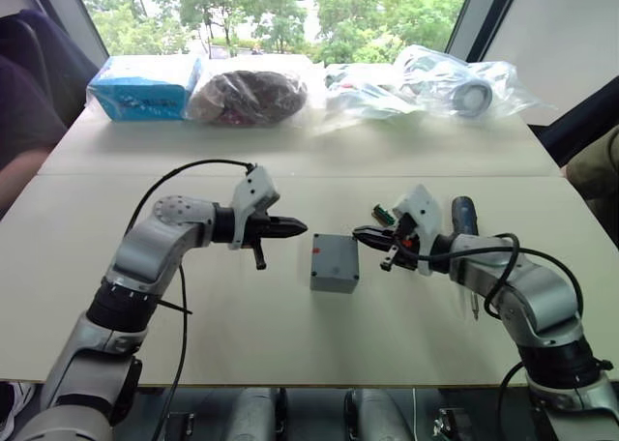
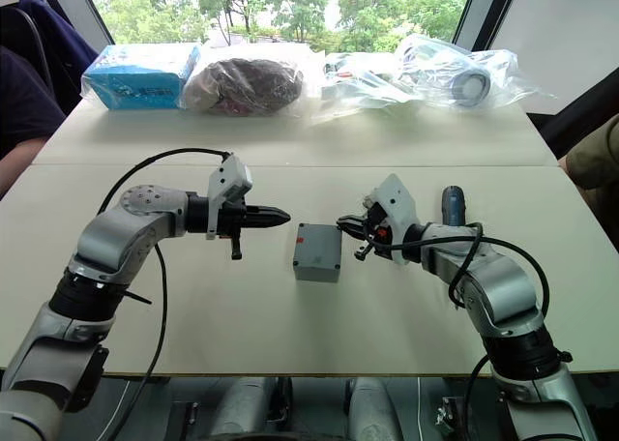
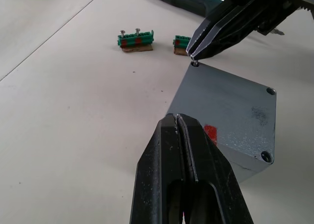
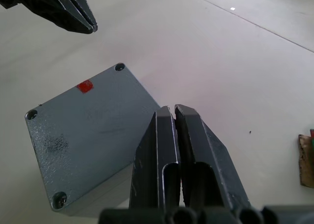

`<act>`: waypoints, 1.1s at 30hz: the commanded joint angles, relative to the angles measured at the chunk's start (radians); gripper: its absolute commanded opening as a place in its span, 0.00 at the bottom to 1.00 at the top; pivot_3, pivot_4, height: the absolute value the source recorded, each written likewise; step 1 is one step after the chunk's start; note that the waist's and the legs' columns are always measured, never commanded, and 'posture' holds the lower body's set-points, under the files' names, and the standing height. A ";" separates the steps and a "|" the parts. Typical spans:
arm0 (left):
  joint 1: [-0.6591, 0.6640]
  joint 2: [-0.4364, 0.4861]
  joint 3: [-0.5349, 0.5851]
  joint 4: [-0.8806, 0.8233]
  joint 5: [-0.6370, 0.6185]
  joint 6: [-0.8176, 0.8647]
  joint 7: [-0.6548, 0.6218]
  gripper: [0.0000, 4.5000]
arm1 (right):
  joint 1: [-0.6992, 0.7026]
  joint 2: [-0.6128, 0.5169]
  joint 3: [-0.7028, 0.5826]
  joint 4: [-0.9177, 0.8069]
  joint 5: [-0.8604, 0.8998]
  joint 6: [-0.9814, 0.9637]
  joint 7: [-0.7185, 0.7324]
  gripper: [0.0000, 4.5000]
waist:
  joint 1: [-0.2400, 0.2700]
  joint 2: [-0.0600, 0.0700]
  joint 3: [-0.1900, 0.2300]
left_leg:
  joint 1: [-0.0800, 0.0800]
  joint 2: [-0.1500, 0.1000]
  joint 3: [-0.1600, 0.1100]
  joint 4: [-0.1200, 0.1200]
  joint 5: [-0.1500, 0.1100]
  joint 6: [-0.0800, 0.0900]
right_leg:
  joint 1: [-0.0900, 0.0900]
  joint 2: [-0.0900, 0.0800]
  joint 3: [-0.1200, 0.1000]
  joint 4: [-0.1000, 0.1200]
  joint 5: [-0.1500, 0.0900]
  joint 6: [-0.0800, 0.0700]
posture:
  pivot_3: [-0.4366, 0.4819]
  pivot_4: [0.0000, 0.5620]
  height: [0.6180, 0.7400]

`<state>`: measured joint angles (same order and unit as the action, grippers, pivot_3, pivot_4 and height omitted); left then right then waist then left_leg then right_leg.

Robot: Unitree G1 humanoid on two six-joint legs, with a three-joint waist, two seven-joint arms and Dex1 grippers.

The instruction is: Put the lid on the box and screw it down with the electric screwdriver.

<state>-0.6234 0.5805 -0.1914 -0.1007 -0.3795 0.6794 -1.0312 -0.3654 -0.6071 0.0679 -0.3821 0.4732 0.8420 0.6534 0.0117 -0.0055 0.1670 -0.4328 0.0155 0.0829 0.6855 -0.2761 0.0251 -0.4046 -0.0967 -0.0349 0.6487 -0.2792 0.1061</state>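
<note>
While the lid [image 1: 335, 258] sits on the box [image 1: 334, 279], left gripper [image 1: 298, 228] and right gripper [image 1: 360, 233] flank it, the left pressed together, empty, the right nearly shut on a small screw at a corner hole of the lid.

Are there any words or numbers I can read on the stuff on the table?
No words or numbers can be read.
Blue packet: any print is too blurred to read.
Lid on the box: only a plain red mark, no letters.
Electric screwdriver: no readable label.
</note>
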 commanded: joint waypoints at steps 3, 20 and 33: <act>-0.006 -0.002 0.005 -0.033 -0.001 -0.019 0.004 0.00 | -0.013 -0.001 -0.007 -0.013 -0.002 -0.017 0.006 0.34 | 0.000 0.000 0.000 | 0.000 0.000 0.000 0.000 0.000 0.000 | 0.000 0.000 0.000 0.000 0.000 0.000 | 0.48 0.27 1.00; -0.147 -0.021 -0.009 -0.021 -0.037 -0.050 -0.086 0.00 | -0.119 -0.170 -0.335 0.016 0.196 0.333 -0.070 0.92 | 0.000 0.000 0.000 | 0.000 0.000 0.000 0.000 0.000 0.000 | 0.000 0.000 0.000 0.000 0.000 0.000 | 0.48 0.27 1.00; -0.106 -0.053 -0.112 -0.178 -0.028 -0.090 -0.138 0.00 | -0.229 -0.434 -0.290 0.296 0.178 0.727 -0.078 0.96 | -0.002 0.001 0.000 | 0.000 0.000 0.003 -0.001 -0.002 0.004 | 0.000 -0.001 0.003 -0.001 0.000 0.000 | 0.48 0.27 1.00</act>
<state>-0.7343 0.5277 -0.3017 -0.2374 -0.4037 0.5994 -1.1737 -0.5827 -1.0123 -0.2191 -0.1003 0.6494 1.5496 0.5552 0.0101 -0.0049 0.1670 -0.4325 0.0155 0.0853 0.6846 -0.2783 0.0288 -0.4051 -0.0973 -0.0320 0.6477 -0.2792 0.1060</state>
